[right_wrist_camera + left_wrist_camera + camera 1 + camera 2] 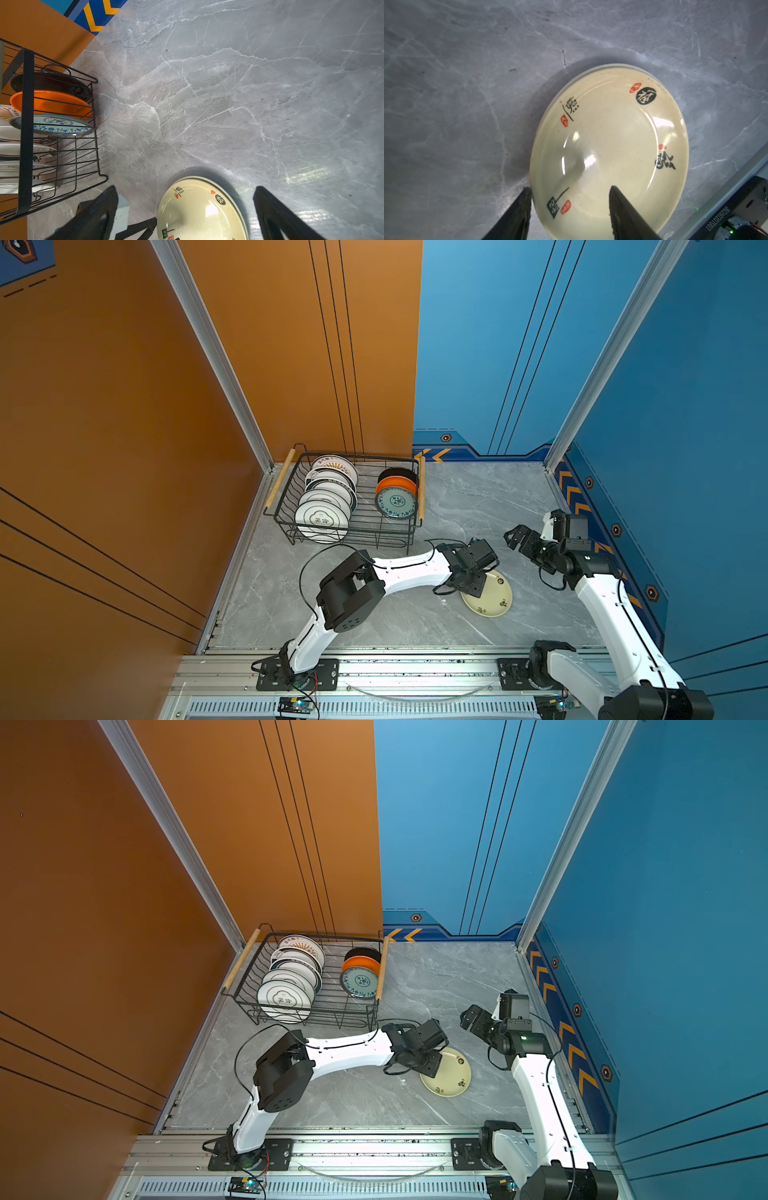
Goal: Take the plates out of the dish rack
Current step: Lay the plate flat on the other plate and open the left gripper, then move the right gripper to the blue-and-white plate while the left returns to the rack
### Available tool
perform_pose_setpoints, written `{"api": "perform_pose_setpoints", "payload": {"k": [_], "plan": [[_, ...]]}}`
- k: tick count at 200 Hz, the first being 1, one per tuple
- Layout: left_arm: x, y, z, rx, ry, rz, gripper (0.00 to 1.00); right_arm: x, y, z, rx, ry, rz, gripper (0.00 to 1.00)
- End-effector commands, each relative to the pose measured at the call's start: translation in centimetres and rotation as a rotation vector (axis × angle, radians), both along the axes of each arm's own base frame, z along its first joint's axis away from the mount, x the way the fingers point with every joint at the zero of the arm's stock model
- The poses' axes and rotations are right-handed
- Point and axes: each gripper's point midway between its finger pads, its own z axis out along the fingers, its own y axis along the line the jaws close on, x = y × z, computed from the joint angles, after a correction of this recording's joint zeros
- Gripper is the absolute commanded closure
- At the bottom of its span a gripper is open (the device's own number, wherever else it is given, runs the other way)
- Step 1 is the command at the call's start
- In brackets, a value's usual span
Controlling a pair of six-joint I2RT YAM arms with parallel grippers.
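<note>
1. One grey marbled desk (478,497) carries everything seen in both top views.
2. The black wire dish rack (365,531) stands at the desk's far left corner, with plates (322,520) on edge in two rows inside it.
3. A cream plate (492,597) with black and red marks lies flat on the desk, well apart from the rack and on the right arm's side.
4. The left fingers (620,207) stand apart and grip nothing. One hangs over the plate's bowl and its partner sits just outside the rim, so the rim runs between them.
5. The right fingers (266,203) are spread wide and empty, hovering above the desk near the same plate.
6. Likely risk: if the left arm pulls away sideways rather than up, the inner finger could hook the rim and drag or tip the plate. The two arms are also close together here, so a careless reach by either could bump the other.
</note>
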Motion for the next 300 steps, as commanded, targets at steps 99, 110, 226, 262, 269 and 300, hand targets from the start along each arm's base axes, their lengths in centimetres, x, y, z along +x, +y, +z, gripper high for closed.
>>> {"api": "perform_pose_setpoints", "payload": {"k": [99,110,226,262,269,300], "plan": [[2.7,5.8,6.3,0.075,-0.256,0.045,0.16,1.4,2.6,3.9,0.015,-0.085,0.182,0.0],[3.3,7.0,6.9,0.055,-0.258,0.058,0.15,1.9,3.5,5.4,0.007,-0.125,0.228,0.0],[5.6,23.0,17.4,-0.115,-0.449,0.344,0.02,9.7,20.1,16.6,-0.457,-0.541,0.916,0.0],[6.2,31.2,18.6,-0.218,-0.446,0.638,0.02,11.7,26.9,15.4,-0.66,-0.6,1.143,0.0],[6.1,32.4,18.7,-0.238,-0.437,0.679,0.02,12.2,28.0,15.0,-0.706,-0.609,1.17,0.0],[5.7,35.6,18.5,-0.248,-0.421,0.738,0.02,14.5,32.4,13.1,-0.799,-0.636,1.258,0.0]]}}
